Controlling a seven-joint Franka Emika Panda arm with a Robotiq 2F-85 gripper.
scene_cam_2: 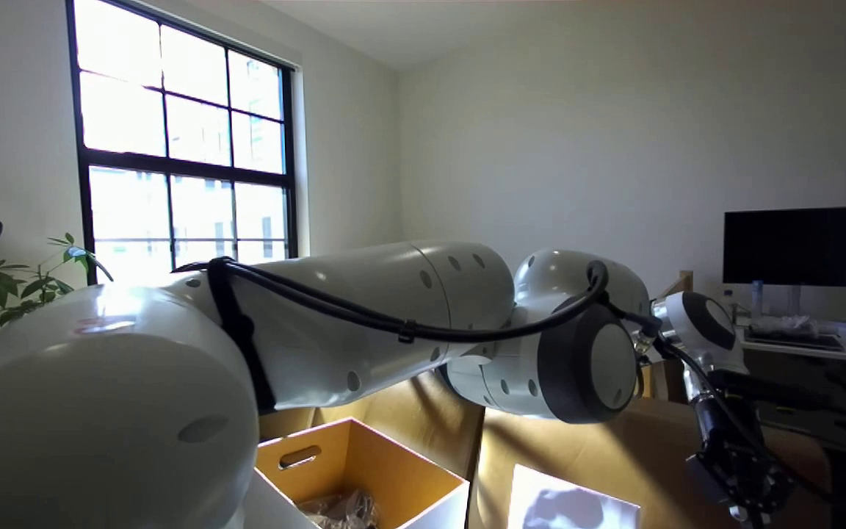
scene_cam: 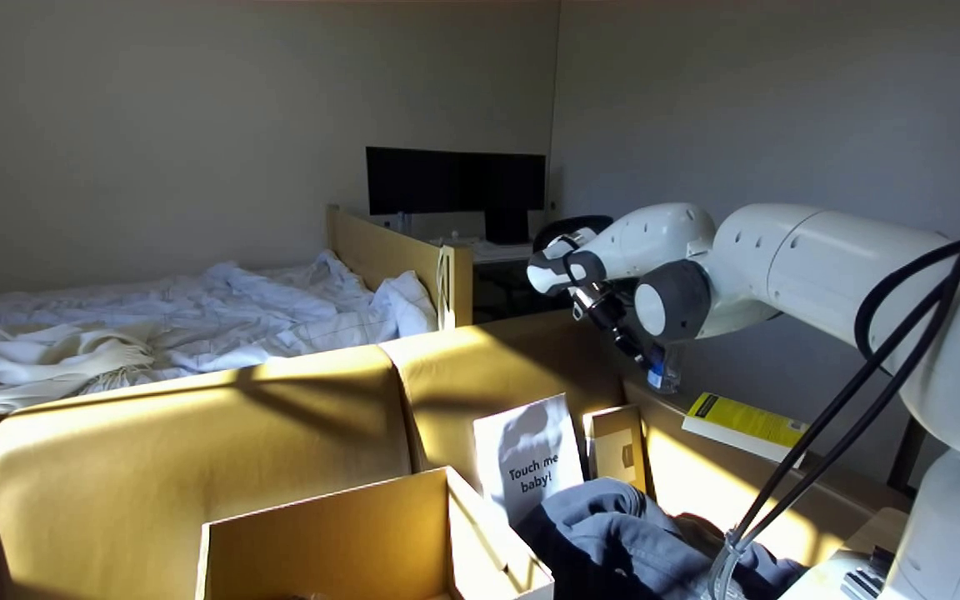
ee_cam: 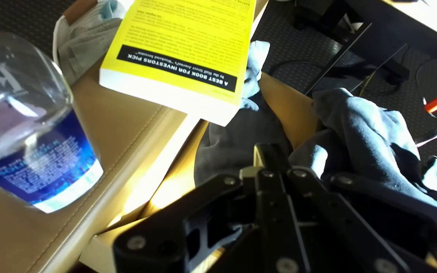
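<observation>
A: The gripper in the wrist view: how does it stand?

B: Jaws together, with nothing visible between them. The bottle is off to one side on the sofa arm, and the yellow book lies farther along it.

A: What could go wrong there?

B: A sideways swing with the jaws together could knock the bottle over; clear plastic like that would probably resist little. The yellow book is at risk too: one corner seems to jut past the sofa arm's edge, so a push could tip it off.

A: And in an exterior view?

B: The bottle stands upright just beside the gripper's tip. They nearly overlap in the line of sight, so I can't tell whether they touch. If bumped inward, it could drop onto the dark cloth.

A: Any other trouble?

B: In an exterior view, the cable loops along the robot arm; a sharp wrist turn might pull it taut or snag it. The gripper looks dim there, so its depth could be misjudged.
</observation>
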